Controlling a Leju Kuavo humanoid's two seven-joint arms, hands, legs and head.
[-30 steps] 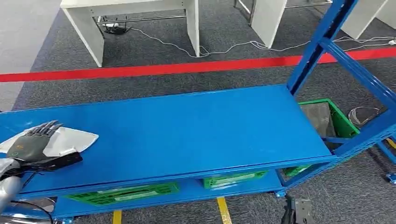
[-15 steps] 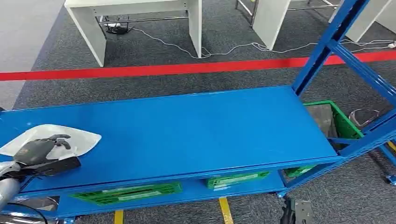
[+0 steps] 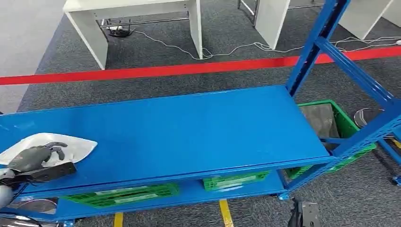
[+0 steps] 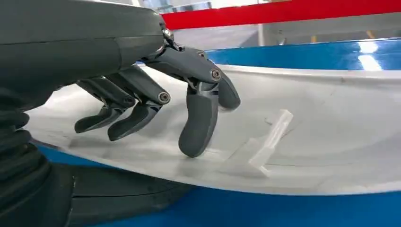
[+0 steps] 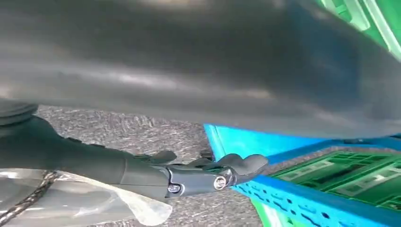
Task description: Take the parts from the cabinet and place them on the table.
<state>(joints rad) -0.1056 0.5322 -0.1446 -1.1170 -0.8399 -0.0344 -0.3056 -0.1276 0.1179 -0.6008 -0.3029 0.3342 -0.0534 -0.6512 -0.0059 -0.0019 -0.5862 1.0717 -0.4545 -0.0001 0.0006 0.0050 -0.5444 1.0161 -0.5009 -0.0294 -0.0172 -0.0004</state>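
At the near-left corner of the blue desk (image 3: 189, 127) lies the part (image 3: 71, 146), a pale curved sheet-like piece w/ a small clear tab on its face. Left hand (image 3: 33, 158) sits on top of it. In the left wrist view, the fingers (image 4: 198, 127) curl down toward the sheet's upper face while a dark part of the hand runs under its near edge, so it looks like a loose pinch rather than a firm clamp; whether the tips actually press the surface is hard to tell.

Right hand (image 5: 198, 177) hangs low beside the blue frame, fingers roughly straight & apart, holding nothing, over the carpet near the green crates (image 3: 127, 195) on the lower shelf.

Judgement: step in hand is grasping the part to pick it up. To do it well: close fingers & thumb firmly on the sheet's edge, then lift it off the desk.
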